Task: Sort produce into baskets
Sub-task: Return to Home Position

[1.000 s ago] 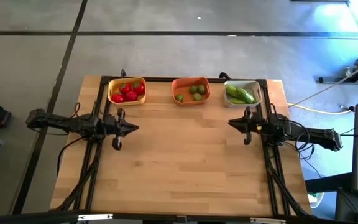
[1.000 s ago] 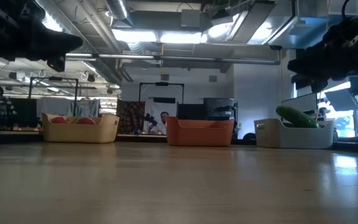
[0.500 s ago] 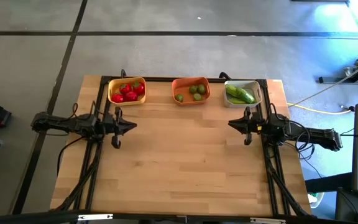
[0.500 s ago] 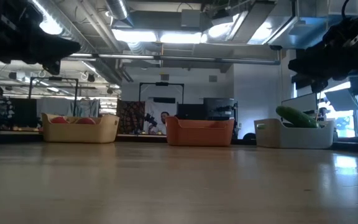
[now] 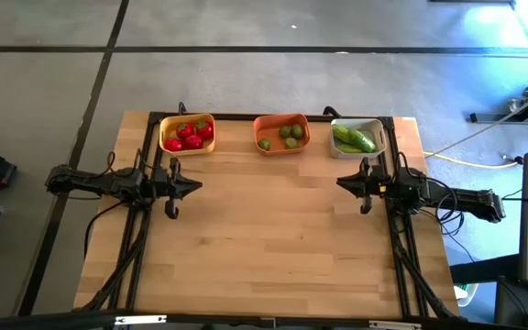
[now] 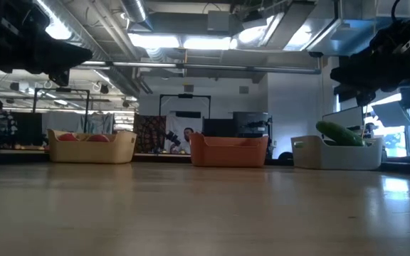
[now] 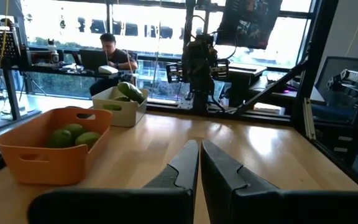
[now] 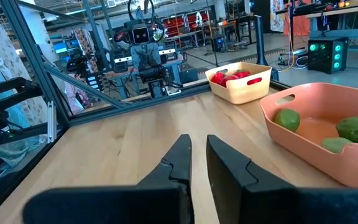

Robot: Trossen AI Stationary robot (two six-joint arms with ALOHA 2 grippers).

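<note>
Produce looks fully sorted to us, so the step in hand is the arms' return to rest, not another pick. Nearest, the front of the counter (image 5: pixel 264 257) carries no loose piece that we can see. Midway back, the left tool (image 5: pixel 195 186) hangs above the counter's left side and the right tool (image 5: pixel 342 181) above its right side, facing each other and well apart. Each wrist view shows that arm's fingers drawn together, only a thin slit between them and nothing held. Along the far edge three baskets stand in a row. The yellow basket (image 5: pixel 163 139) on the left holds the tomatoes (image 5: pixel 189 136). The orange basket (image 5: pixel 272 126) in the middle holds the limes (image 5: pixel 291 134). The white basket (image 5: pixel 380 134) on the right holds the cucumbers (image 5: pixel 354 138). As far as we can tell, no kind is mixed with another. We judge the next move asks little: no grasp, only folding both arms home while keeping clear of the baskets.
</note>
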